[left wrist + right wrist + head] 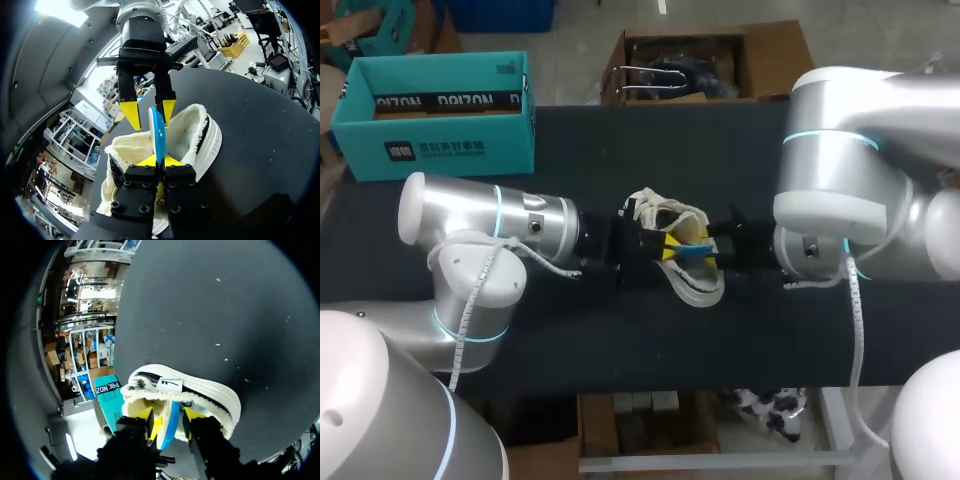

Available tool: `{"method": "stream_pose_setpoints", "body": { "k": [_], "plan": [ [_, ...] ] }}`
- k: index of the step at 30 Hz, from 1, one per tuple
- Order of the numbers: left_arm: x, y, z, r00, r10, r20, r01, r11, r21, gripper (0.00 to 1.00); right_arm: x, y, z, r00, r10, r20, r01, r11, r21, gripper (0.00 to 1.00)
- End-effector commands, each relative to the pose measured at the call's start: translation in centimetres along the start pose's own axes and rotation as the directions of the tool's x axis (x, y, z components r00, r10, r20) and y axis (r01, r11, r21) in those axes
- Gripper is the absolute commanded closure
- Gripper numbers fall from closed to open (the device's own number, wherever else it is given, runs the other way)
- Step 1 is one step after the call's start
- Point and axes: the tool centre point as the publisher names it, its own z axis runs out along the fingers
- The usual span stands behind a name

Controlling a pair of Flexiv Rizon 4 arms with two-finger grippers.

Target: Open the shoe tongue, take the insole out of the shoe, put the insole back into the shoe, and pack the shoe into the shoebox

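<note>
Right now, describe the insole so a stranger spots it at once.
On the black table, find the white fleecy shoe in the middle. The insole stands on edge in its opening: a thin sheet, the only bright blue against white fleece.

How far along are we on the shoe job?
Opening looks done: the shoe gapes wide. In hand: the insole stands on edge in it, pinched by the left gripper, the right gripper open around it. Leaving or returning, I cannot tell. Left: shoe into the box.
</note>
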Motion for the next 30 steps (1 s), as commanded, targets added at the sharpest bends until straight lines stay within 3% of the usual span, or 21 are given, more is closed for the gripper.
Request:
{"method": "stream_pose_setpoints", "body": {
  "k": [1, 4, 6, 13, 16, 17, 19, 20, 30],
  "plan": [
    [0.1, 0.3, 0.2, 1.000, 0.000, 0.006, 0.000, 1.000, 0.000, 1.00, -0.2, -0.8, 0.0, 1.000, -0.008, -0.029, 0.007, 0.999, -0.031, 0.70],
    [0.1, 0.3, 0.2, 1.000, -0.001, 0.005, 0.001, 1.000, 0.000, 1.00, 0.0, -0.9, 0.5, 1.000, -0.007, -0.026, 0.007, 1.000, -0.016, 0.80],
    [0.1, 0.3, 0.3, 1.000, -0.002, 0.006, 0.002, 1.000, -0.002, 1.00, 0.1, -1.0, 0.8, 1.000, -0.010, -0.024, 0.009, 1.000, -0.009, 0.99],
    [0.1, 0.5, 0.1, 1.000, -0.008, 0.011, 0.008, 1.000, -0.007, 1.00, 0.1, -1.2, 0.8, 1.000, -0.026, -0.017, 0.026, 1.000, 0.006, 1.00],
    [-0.1, 0.4, -0.2, 1.000, -0.011, 0.016, 0.011, 1.000, -0.002, 0.39, 0.0, -1.0, 1.0, 1.000, -0.028, 0.004, 0.028, 1.000, 0.003, 1.00],
    [-0.1, 0.3, -0.3, 1.000, -0.011, 0.018, 0.011, 1.000, -0.001, 0.24, -0.1, -0.9, 1.1, 0.999, -0.028, 0.016, 0.028, 1.000, -0.001, 1.00],
    [-0.2, 0.1, -0.7, 1.000, -0.012, 0.019, 0.012, 1.000, 0.004, 0.05, -0.3, -0.6, 1.4, 0.999, -0.027, 0.033, 0.027, 1.000, -0.002, 1.00],
    [-0.3, 0.0, -0.8, 1.000, -0.012, 0.019, 0.012, 1.000, 0.006, 0.00, -0.3, -0.5, 1.6, 0.999, -0.027, 0.040, 0.027, 1.000, -0.003, 1.00],
    [-1.3, -1.5, -3.5, 0.998, -0.051, -0.023, 0.052, 0.998, 0.030, 0.00, -1.0, 0.0, 3.1, 0.993, -0.039, 0.115, 0.041, 0.999, -0.015, 1.00]
  ]
}}
